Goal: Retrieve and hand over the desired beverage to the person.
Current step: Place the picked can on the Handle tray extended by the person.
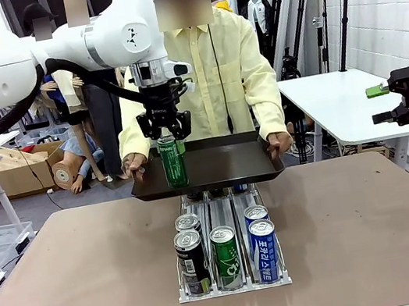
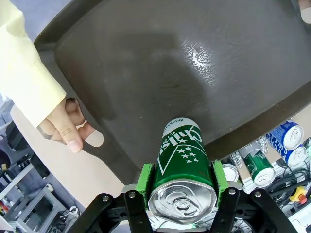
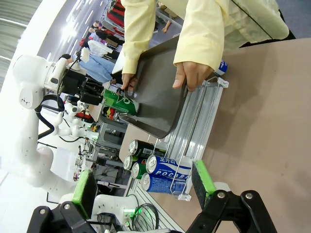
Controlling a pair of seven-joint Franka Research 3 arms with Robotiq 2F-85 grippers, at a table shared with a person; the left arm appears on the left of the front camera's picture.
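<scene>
In the middle of the front view, the left gripper (image 1: 167,132) pinches a green can (image 1: 173,165) near its top, upright over the dark tray (image 1: 227,169) that the person (image 1: 213,64) holds by both sides. The right gripper (image 3: 143,183) waits at the right edge, fingers spread.

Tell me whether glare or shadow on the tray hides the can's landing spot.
Left wrist view: one small white glare patch on the dark textured plastic tray, a soft shadow beside it, green aluminium drink can sharp; front view: even light, no glare; right wrist view: rolled sideways, far background washed out.
</scene>
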